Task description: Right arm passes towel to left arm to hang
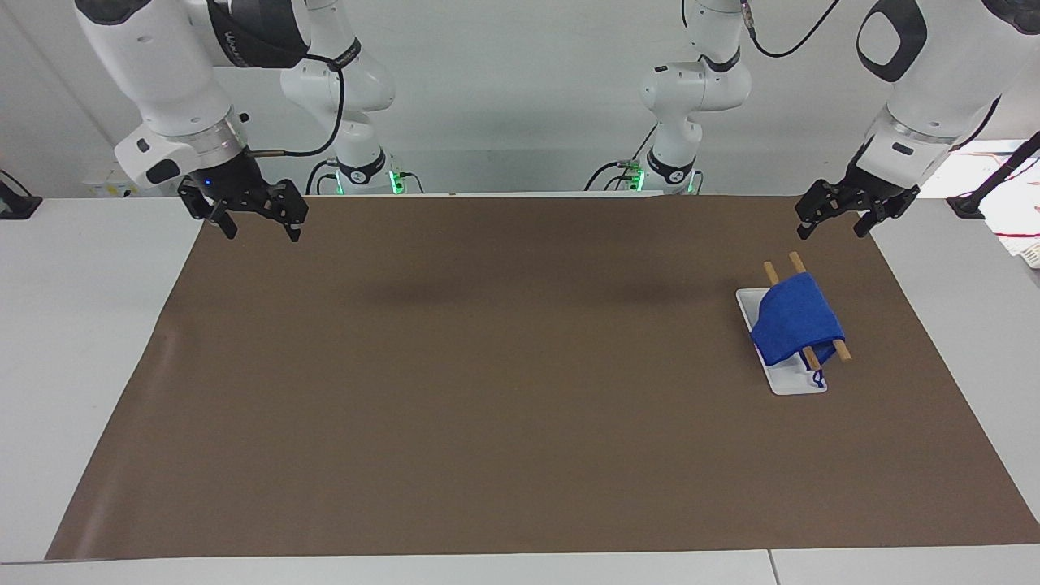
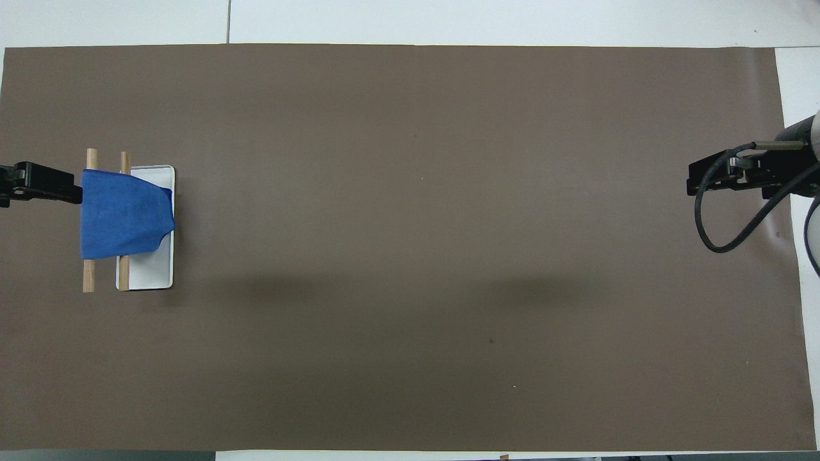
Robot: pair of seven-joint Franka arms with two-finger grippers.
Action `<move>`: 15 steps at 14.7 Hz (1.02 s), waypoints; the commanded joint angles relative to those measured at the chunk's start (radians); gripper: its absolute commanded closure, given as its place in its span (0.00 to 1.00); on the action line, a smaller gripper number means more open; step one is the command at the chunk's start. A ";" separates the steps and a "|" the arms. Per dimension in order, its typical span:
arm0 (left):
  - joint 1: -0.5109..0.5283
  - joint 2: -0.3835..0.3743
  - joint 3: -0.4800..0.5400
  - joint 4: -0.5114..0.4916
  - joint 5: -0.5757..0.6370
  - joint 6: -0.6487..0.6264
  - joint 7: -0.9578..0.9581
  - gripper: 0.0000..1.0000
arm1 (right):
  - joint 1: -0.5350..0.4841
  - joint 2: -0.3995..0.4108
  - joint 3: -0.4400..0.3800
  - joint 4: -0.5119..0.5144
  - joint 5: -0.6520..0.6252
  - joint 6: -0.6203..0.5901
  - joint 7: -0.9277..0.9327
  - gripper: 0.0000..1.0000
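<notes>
The towel hangs draped over two wooden rods that run side by side above a white tray, toward the left arm's end of the desk. On the overhead view's clock face this group sits at about 9 o'clock; in the facing view it sits at about 3 o'clock. The cloth covers the middle of both rods, whose bare ends stick out on either side, and it spills down over the tray's rim, so the tray holds one edge of the cloth and nothing else that can be seen. A short blue loop string dangles from the towel's corner onto the tray's end farther from the robots.

A brown mat covers most of the desk, and the tray stands on it.

The left hand hovers over the mat's corner nearest the left arm's base, at roughly 2 o'clock in the facing view, fingers spread and grasping nothing, clear of the towel. The right hand hovers over the mat's corner by its own base, at about 10 o'clock in the facing view, likewise released and empty, with a black cable looping from its wrist. The two hands are well apart.
</notes>
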 commanded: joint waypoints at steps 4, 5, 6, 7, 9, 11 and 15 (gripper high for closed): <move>-0.004 -0.021 -0.003 -0.029 0.014 0.026 0.015 0.00 | -0.002 -0.012 0.005 -0.022 0.004 0.030 0.006 0.00; -0.003 -0.022 -0.003 -0.035 0.014 0.028 0.015 0.00 | -0.002 -0.012 0.005 -0.022 0.004 0.031 0.006 0.00; -0.003 -0.025 -0.003 -0.042 0.014 0.031 0.015 0.00 | -0.002 -0.012 0.005 -0.022 0.004 0.036 0.006 0.00; -0.003 -0.025 -0.003 -0.043 0.014 0.031 0.015 0.00 | -0.004 -0.011 0.005 -0.022 0.004 0.044 0.004 0.00; -0.004 -0.025 -0.003 -0.043 0.014 0.037 0.017 0.00 | -0.004 -0.011 0.005 -0.022 0.004 0.041 0.001 0.00; -0.004 -0.025 -0.001 -0.042 0.014 0.037 0.017 0.00 | -0.010 -0.009 0.005 -0.015 0.010 0.025 -0.022 0.00; -0.004 -0.025 -0.001 -0.042 0.014 0.036 0.015 0.00 | -0.010 -0.008 0.005 -0.012 0.016 0.019 -0.057 0.00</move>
